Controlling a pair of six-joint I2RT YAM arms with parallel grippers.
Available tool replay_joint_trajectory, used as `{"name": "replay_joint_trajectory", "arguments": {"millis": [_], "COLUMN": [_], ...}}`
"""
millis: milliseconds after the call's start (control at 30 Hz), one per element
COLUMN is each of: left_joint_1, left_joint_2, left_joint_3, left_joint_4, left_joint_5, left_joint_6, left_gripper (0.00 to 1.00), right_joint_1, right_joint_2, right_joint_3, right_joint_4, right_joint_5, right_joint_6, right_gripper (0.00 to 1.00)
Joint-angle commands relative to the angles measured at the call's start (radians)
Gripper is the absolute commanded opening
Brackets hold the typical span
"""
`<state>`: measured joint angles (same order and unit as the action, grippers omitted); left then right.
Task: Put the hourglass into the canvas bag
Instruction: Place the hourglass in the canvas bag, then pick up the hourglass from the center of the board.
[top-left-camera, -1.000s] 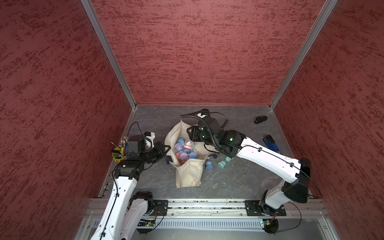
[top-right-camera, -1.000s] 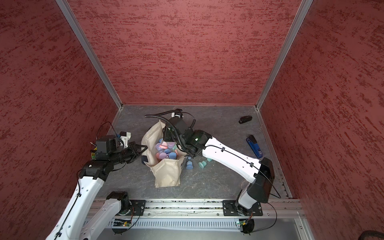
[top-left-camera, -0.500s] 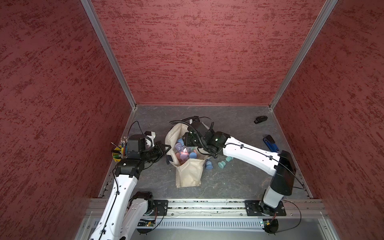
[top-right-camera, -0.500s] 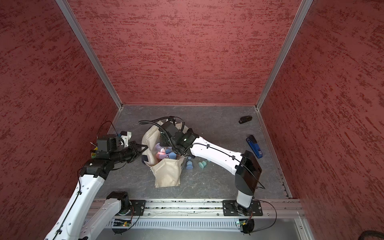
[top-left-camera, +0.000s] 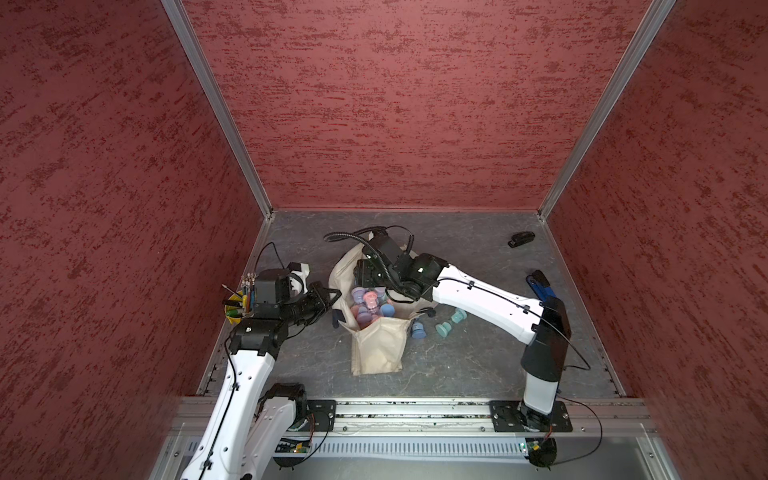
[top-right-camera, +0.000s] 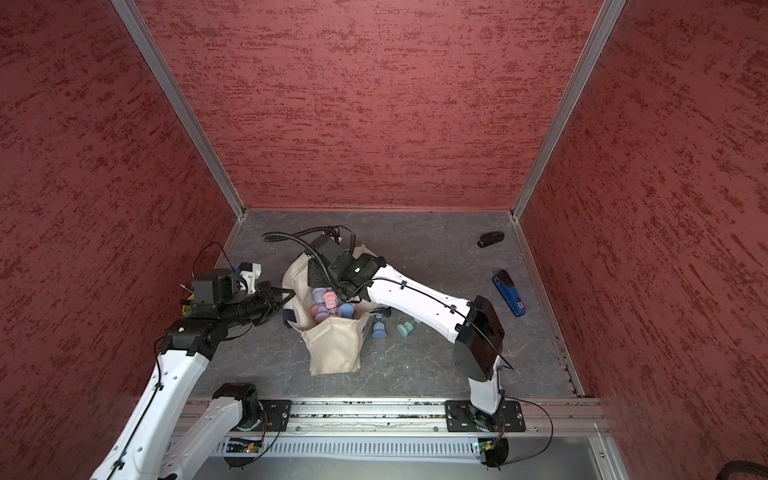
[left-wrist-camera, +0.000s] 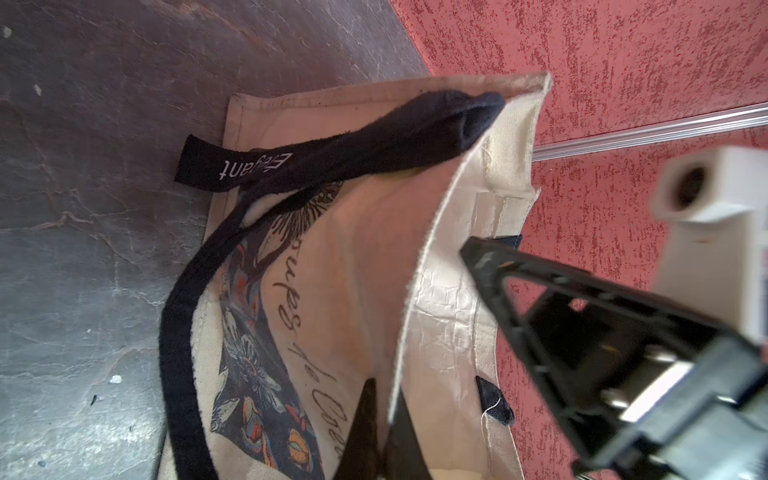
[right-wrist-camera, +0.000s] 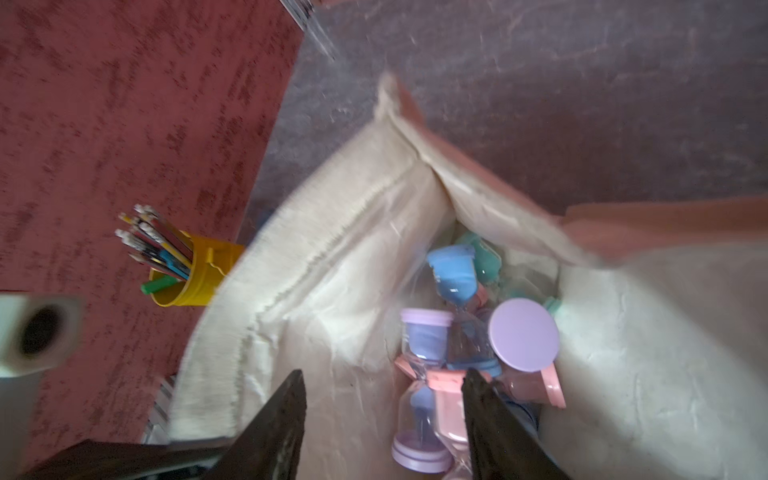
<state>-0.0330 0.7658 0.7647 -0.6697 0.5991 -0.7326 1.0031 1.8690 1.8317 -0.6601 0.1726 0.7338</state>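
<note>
The canvas bag (top-left-camera: 378, 353) is pinched by the left gripper (left-wrist-camera: 384, 399), while the right gripper (right-wrist-camera: 384, 374) is held parted, empty, above bagged hourglasses (right-wrist-camera: 453, 274).

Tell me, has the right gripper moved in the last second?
Yes. In a top view the right gripper moved away from the teal hourglass on the table, further over the canvas bag.

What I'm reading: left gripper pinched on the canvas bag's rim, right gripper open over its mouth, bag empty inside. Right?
Not empty. The right wrist view shows several hourglasses inside the canvas bag. The rest holds: left gripper pinched on its rim, right gripper open over its mouth.
</note>
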Motion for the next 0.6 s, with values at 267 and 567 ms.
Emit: {"name": "replay_joint_trajectory", "arguments": {"millis": [267, 567], "left_joint_1": [0.019, 0.022], "left_joint_2": [0.002, 0.015], "left_joint_3": [0.047, 0.061], "left_joint_4": [0.014, 0.025], "left_joint_5": [-0.02, -0.043], "left_joint_6": [0.007, -0.014], "left_gripper": [0.0, 0.0], "right_joint_1": [0.003, -0.146], "right_joint_2": [-0.287, -0.585], "right_joint_3": [-0.062, -0.486], "right_joint_4": [-0.146, -0.066], "right_joint_5": [0.338, 0.233], "right_joint_6": [0.052, 0.138], "right_gripper": [0.59, 0.56]}}
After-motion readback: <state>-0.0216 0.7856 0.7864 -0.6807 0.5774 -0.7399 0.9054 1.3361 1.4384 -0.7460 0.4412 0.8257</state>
